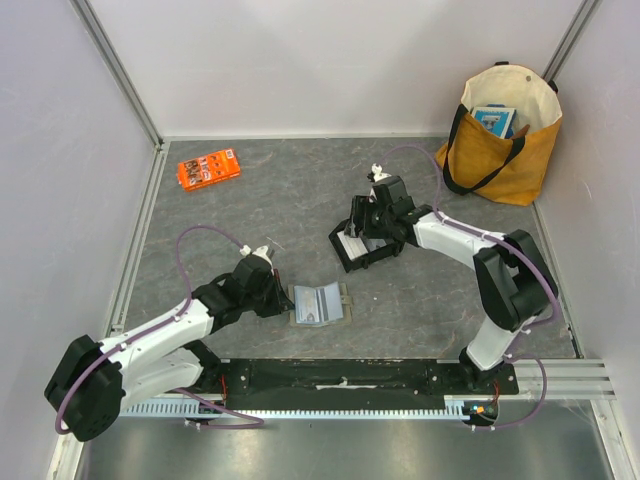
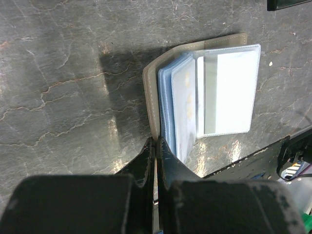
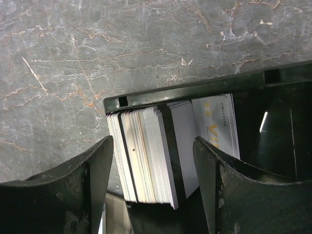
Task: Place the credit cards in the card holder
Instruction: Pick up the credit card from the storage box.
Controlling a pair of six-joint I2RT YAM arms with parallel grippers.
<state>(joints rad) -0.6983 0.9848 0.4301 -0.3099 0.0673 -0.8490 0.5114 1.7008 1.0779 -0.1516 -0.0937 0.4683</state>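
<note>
**Card holder open on counter, card stack straddled in tray**

The flat taupe-grey card holder (image 2: 214,92) with pale bluish sleeves is laid open on the dark stone-patterned counter (image 2: 58,73). The left fingers (image 2: 144,163) are pressed together, with their tips at the holder's near edge; whether that edge is pinched cannot be told. The thin pale plastic credit cards (image 3: 146,156) are stood on edge in the black open tray (image 3: 195,90), and the right fingers (image 3: 92,170) are held apart, one either side of the stack

Worktop (image 1: 260,205): dark grey, stone-look, veined, faint sheen.
Card holder (image 2: 204,92): matt taupe leather-like cover; glossy translucent plastic sleeves.
Credit cards (image 3: 146,156): smooth plastic, pale edges.
Tray (image 3: 195,90): matt black plastic.
Bag (image 1: 530,170): mustard cloth.
</note>
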